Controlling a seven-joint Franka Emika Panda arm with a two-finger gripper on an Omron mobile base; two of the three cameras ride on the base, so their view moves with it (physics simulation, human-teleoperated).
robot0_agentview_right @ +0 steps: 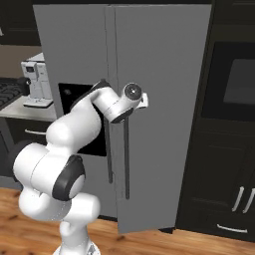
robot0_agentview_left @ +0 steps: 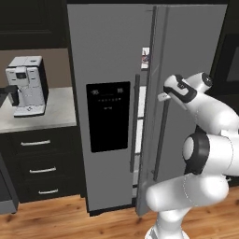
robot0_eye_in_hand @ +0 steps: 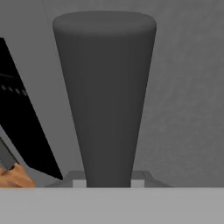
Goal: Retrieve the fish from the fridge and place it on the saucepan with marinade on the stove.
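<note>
The tall grey fridge [robot0_agentview_left: 112,56] stands straight ahead, with a black dispenser panel [robot0_agentview_left: 108,115] on its left door. Its right door [robot0_agentview_left: 191,51] is ajar, and white shelf edges show in the gap [robot0_agentview_left: 141,116]. My gripper [robot0_agentview_left: 161,96] [robot0_agentview_right: 145,101] is shut on that door's long vertical handle [robot0_agentview_left: 161,140] [robot0_agentview_right: 127,159]. In the hand view the handle [robot0_eye_in_hand: 105,96] runs up between my fingertips [robot0_eye_in_hand: 79,183]. The fish is hidden inside the fridge. The saucepan and marinade are out of view. Dark stove grates [robot0_agentview_right: 7,93] show at the far left edge.
A white coffee machine [robot0_agentview_left: 26,86] [robot0_agentview_right: 36,82] sits on the grey counter [robot0_agentview_left: 56,114] left of the fridge, above dark drawers [robot0_agentview_left: 43,168]. Dark cabinets with a built-in oven [robot0_agentview_right: 234,84] stand right of the fridge. The floor is wood [robot0_agentview_left: 56,219].
</note>
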